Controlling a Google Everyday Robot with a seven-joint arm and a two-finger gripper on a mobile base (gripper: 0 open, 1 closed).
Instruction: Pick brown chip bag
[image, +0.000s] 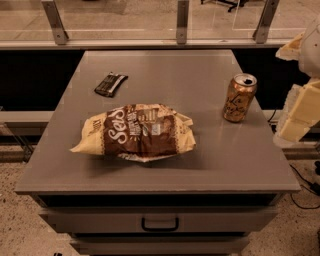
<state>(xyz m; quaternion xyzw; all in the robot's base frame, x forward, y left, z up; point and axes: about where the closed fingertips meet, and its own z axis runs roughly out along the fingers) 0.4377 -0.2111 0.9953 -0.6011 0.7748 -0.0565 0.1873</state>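
The brown chip bag (137, 132) lies flat on the grey cabinet top (200, 165), left of centre and towards the front. It is crinkled, with a dark brown middle, white script lettering and cream-yellow ends. My gripper (299, 111) shows only as cream-white arm parts at the right edge of the view, beside the cabinet's right side. It is well to the right of the bag, apart from it, and holds nothing that I can see.
A gold drink can (239, 97) stands upright near the right edge of the top, between the bag and my arm. A small flat dark wrapper (111, 83) lies at the back left. A glass railing (165, 22) runs behind. A drawer handle (160, 223) is below.
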